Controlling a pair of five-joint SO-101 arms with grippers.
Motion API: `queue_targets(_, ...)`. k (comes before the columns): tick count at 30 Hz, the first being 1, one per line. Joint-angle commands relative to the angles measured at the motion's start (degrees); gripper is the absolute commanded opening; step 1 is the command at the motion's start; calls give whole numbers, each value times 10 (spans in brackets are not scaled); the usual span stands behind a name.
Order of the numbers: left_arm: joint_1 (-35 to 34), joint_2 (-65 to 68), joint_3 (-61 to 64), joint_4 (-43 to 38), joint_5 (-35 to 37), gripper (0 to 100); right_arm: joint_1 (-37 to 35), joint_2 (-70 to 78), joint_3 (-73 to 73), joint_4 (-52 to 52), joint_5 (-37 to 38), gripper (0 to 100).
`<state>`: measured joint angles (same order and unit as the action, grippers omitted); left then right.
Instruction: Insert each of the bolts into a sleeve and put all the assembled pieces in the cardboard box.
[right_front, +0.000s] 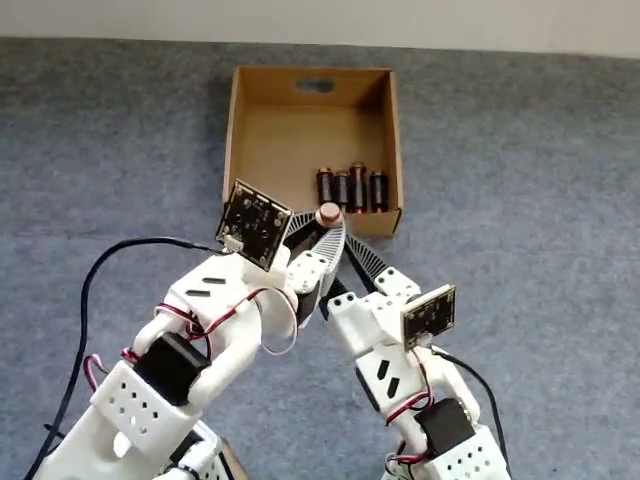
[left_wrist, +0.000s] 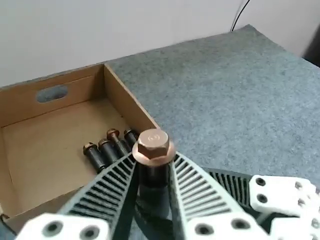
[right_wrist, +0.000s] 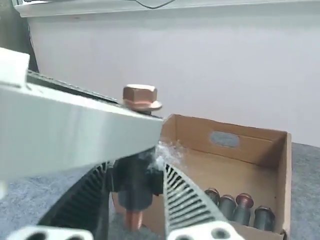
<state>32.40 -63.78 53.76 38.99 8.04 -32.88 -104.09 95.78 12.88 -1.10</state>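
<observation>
A black sleeve (right_wrist: 132, 182) with a copper bolt (left_wrist: 153, 145) pushed through it stands upright just in front of the cardboard box (right_front: 232, 150). The bolt's hex head (right_front: 328, 214) sits on top and its tip (right_wrist: 132, 218) pokes out below. My left gripper (left_wrist: 152, 162) is shut on the sleeve right under the head. My right gripper (right_wrist: 134, 175) is shut on the sleeve lower down, from the other side. Both grippers meet at the box's front wall in the high view, the left gripper (right_front: 322, 228) beside the right gripper (right_front: 342, 242). Several assembled pieces (right_front: 350, 188) lie inside the box.
The assembled pieces (left_wrist: 107, 147) lie side by side in the box's near corner, and the rest of its floor (left_wrist: 45, 150) is bare. Grey carpet (right_front: 520, 160) surrounds the box. A black cable (right_front: 100, 270) loops left of the left arm.
</observation>
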Motion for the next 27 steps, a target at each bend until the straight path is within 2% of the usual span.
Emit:
queue_targets(1, 4, -8, -28, 38, 5, 91, 0, -6, 31, -12, -1, 9)
queue_targets(6, 4, -8, -58, 122, 8, 251, 0, -6, 31, -12, -1, 9)
queue_targets(12, 0, -9, -100, 194, 8, 255, 0, -6, 32, -12, -1, 9)
queue_targets(15, -31, -9, -130, 234, 8, 255, 0, -6, 42, -12, -1, 9)
queue_targets(20, -136, -9, -189, 350, 9, 243, 0, -6, 40, -11, -1, 9)
queue_targets(22, -186, -9, -194, 401, 8, 183, 0, -3, 38, 0, -1, 9)
queue_targets(25, -272, -9, -164, 459, 6, 11, 0, -2, 9, 55, -1, 9)
queue_targets(27, -335, -9, -118, 472, 5, 34, 0, -1, -27, 97, -1, 9)
